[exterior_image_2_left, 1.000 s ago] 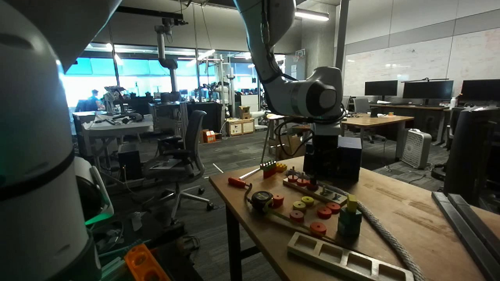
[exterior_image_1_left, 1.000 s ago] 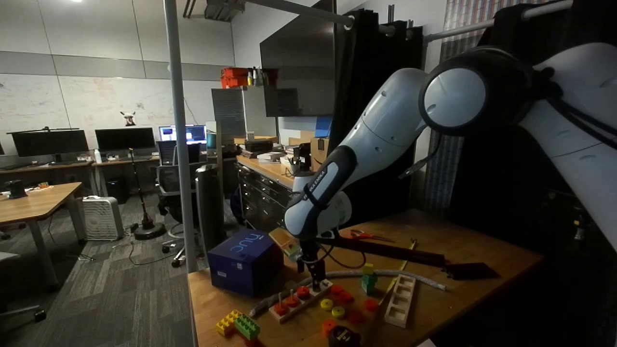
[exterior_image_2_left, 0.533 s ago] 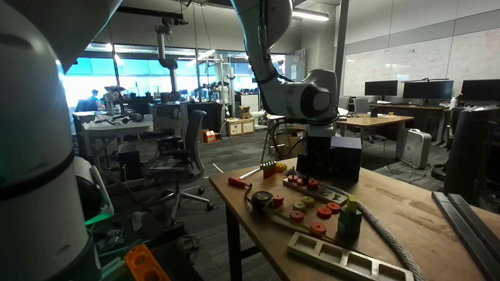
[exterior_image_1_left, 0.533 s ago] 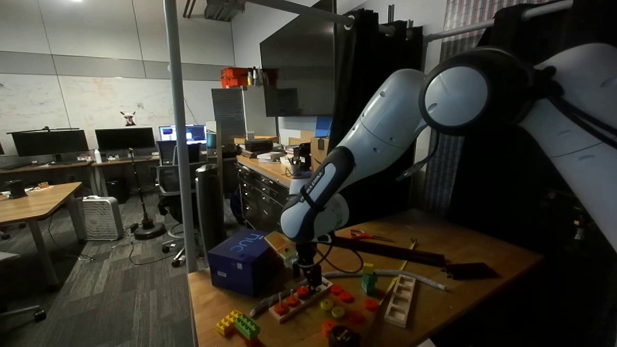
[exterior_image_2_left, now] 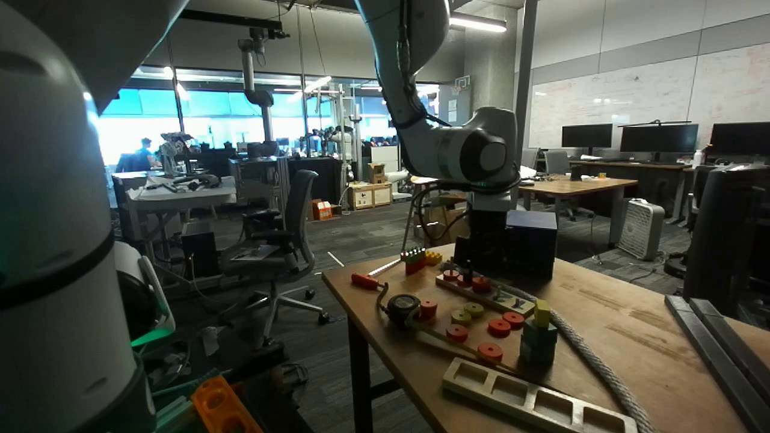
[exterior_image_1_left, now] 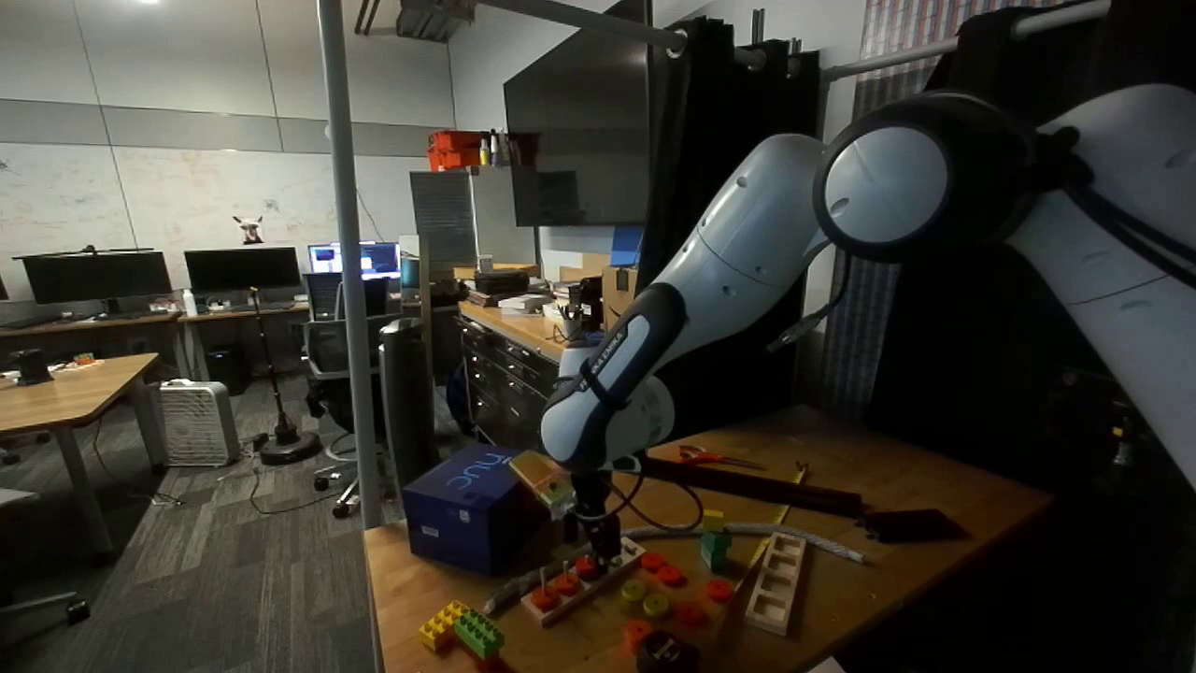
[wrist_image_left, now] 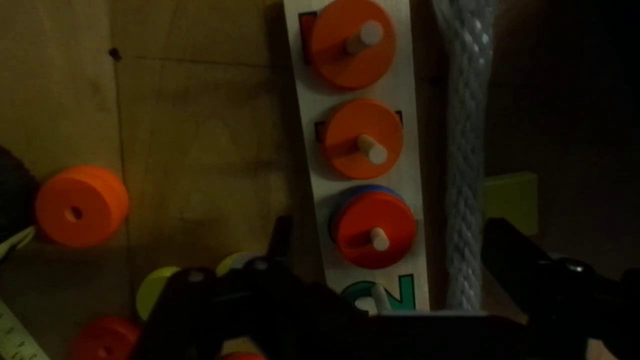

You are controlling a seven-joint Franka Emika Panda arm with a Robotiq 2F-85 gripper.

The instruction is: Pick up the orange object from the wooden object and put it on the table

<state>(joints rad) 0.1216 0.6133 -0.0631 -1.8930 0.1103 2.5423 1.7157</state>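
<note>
2 orange rings [wrist_image_left: 350,135] lie past the hand [wrist_image_left: 387,225], likely steadied by the board's [wrist_image_left: 311,92] pegs [wrist_image_left: 372,34]. The hand is spread, presumably to straddle a ring.

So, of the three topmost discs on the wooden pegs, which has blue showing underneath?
The red disc, next to the bare peg in the wrist view. A blue rim peeks out beneath it; the two orange discs show no blue.

Exterior views share table [exterior_image_2_left: 656,355]; wrist view close, facing down
</note>
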